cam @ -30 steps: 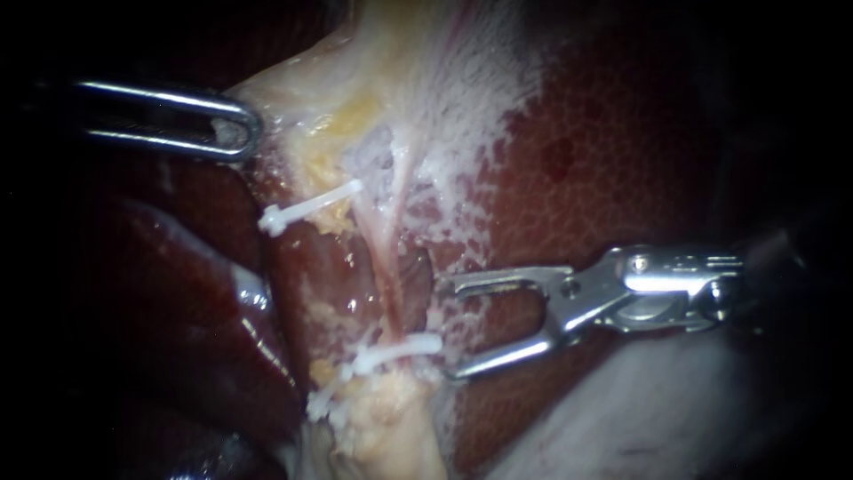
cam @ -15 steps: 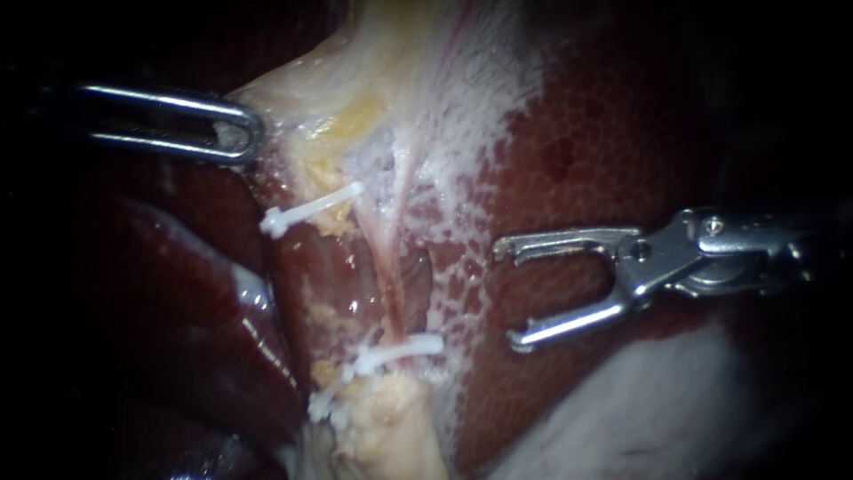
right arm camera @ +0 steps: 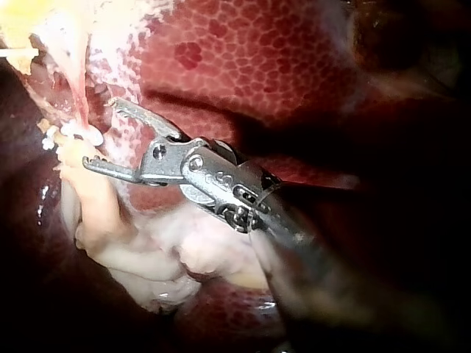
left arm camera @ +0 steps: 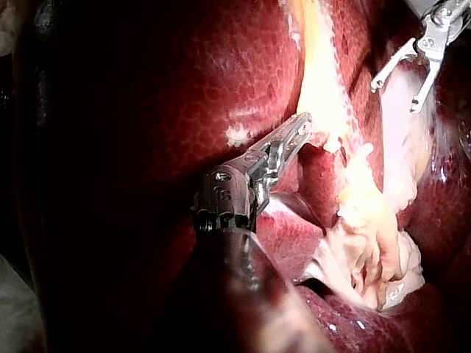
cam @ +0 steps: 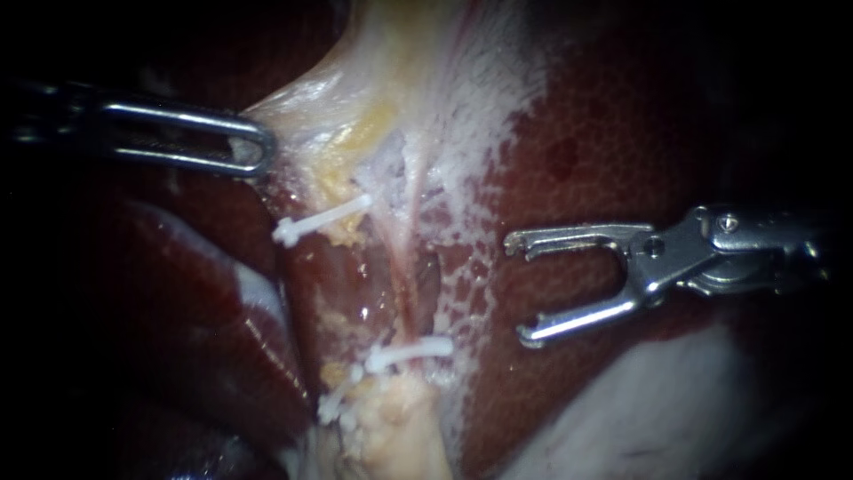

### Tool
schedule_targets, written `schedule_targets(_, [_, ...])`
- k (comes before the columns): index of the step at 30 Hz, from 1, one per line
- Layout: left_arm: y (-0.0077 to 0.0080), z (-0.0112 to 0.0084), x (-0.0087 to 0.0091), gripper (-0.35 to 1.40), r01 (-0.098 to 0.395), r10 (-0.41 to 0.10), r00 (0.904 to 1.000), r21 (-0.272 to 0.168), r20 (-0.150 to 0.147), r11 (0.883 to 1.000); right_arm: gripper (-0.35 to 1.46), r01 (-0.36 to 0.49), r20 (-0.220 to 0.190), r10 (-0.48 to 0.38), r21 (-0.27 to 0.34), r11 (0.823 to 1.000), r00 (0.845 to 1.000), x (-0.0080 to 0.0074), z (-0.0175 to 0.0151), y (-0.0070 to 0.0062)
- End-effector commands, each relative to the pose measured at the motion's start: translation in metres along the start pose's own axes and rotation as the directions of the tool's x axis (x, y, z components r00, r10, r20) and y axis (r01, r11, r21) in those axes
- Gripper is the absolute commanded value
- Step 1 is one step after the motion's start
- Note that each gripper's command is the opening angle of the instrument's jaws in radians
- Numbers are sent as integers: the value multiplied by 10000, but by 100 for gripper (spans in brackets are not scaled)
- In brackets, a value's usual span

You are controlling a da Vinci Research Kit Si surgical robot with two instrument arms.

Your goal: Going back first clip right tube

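Note:
A pink tube (cam: 404, 284) runs down the middle between pale fatty tissue above and below. White clips cross the tissue: one high up (cam: 322, 218) and one lower down (cam: 410, 352) on that tube. My right instrument (cam: 518, 290) stands to the right of the tube over the liver (cam: 604, 133), jaws open and empty, apart from the tissue. In the right wrist view it (right arm camera: 101, 134) hangs open beside the lower clip (right arm camera: 76, 132). My left instrument (cam: 253, 148) is shut on the pale tissue (cam: 302, 102) at upper left. In the left wrist view its jaws (left arm camera: 300, 132) pinch that tissue.
Dark red liver lobes (cam: 195, 302) lie to the left of the tube. A whitish fold of tissue (cam: 640, 418) lies under my right instrument's shaft. Another small white clip end (cam: 333, 404) sits by the lower fatty stump (cam: 400, 427).
My right instrument has drawn back to the right, away from the tube and lower clip, jaws still open and empty. The left instrument keeps its hold; the whole view has shifted slightly.

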Motion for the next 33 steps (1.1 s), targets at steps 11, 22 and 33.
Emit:
schedule_targets(11, [-5,39,22,-35,97,-85,9992,300,-402,9995,60,-5,-2,5,18,10000,10000,2,-1,-2])
schedule_targets(22, [-8,43,23,-33,75,-61,9991,348,-422,9994,60,-10,-3,10,20,10000,10000,2,-3,-2])
schedule_targets(33, [-9,43,23,-33,77,-62,9991,347,-422,9994,60,-12,-3,12,20,10000,10000,2,-3,-3])
